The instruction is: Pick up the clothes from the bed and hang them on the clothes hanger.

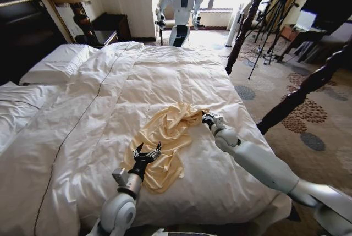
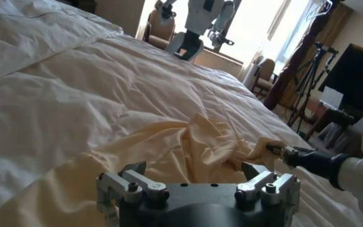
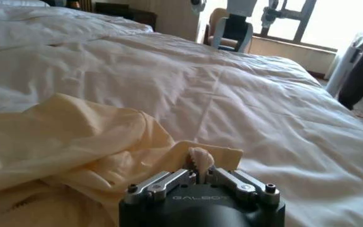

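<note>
The pale yellow clothes [image 1: 168,134] lie crumpled on the white duvet of the bed [image 1: 181,76], near its foot. My right gripper [image 1: 208,118] is shut on the garment's right edge; the right wrist view shows a fold of fabric [image 3: 200,158] pinched between the shut fingers [image 3: 200,174]. Over the near end of the clothes [image 2: 168,151], my left gripper [image 1: 147,152] hovers open, its fingers [image 2: 134,171] spread with nothing between them. From the left wrist, the right gripper [image 2: 275,149] appears farther off, holding the cloth. The clothes hanger hangs at the top right of the left wrist view.
Dark twisted posts [image 1: 247,21] [image 1: 308,87] stand at the bed's right side. Pillows [image 1: 55,62] and a dark headboard [image 1: 22,27] lie to the left. Another white robot [image 1: 181,2] stands by the window, with tripods [image 1: 269,21] on the patterned carpet at right.
</note>
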{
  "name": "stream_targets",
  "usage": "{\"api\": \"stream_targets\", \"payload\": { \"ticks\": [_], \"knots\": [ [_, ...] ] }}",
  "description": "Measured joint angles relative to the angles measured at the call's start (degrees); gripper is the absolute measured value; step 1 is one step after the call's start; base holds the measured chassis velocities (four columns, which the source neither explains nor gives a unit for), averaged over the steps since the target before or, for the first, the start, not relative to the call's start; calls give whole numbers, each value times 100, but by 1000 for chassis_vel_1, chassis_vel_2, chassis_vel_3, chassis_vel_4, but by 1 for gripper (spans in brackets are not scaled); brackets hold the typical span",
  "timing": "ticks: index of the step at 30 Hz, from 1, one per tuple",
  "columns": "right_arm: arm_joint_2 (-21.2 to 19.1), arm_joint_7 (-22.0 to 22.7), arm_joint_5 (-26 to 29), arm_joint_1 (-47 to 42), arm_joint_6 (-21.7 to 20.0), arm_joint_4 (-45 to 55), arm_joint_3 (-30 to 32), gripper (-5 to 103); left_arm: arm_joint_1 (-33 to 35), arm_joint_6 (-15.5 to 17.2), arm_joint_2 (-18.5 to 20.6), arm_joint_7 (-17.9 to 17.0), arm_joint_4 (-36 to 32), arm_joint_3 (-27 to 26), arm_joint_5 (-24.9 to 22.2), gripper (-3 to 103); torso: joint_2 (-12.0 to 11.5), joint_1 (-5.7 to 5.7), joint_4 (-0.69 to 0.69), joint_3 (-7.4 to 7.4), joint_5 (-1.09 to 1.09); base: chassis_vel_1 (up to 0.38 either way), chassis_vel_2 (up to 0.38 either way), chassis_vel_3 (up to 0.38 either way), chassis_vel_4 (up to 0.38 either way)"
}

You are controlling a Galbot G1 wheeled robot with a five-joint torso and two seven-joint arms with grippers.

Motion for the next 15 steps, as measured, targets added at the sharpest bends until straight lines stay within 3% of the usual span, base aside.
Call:
{"api": "stream_targets", "payload": {
  "ticks": [2, 4, 9, 15],
  "knots": [
    [134, -59, 1, 147, 14, -114, -140, 0, 12, 1, -62, -7, 7, 5, 68, 100, 0, 0, 4, 0, 3, 0, 0, 0, 0],
    [364, -127, 33, 397, 32, -296, -384, 0, -53, 33, -171, -69, 114, 172, 186, 100, 0, 0, 18, 0, 0, 0, 0, 0, 0],
    [360, -86, 176, 539, 95, -313, -553, 0, -586, 71, -198, -300, 658, 814, 243, 100, 0, 0, 2, 0, -2, 0, 0, 0, 0],
    [162, 56, 282, 402, 97, 17, -454, 0, -564, 71, 75, -316, 568, 433, 169, 100, 0, 1, 4, 1, 0, 0, 0, 0, 0]
  ]
}}
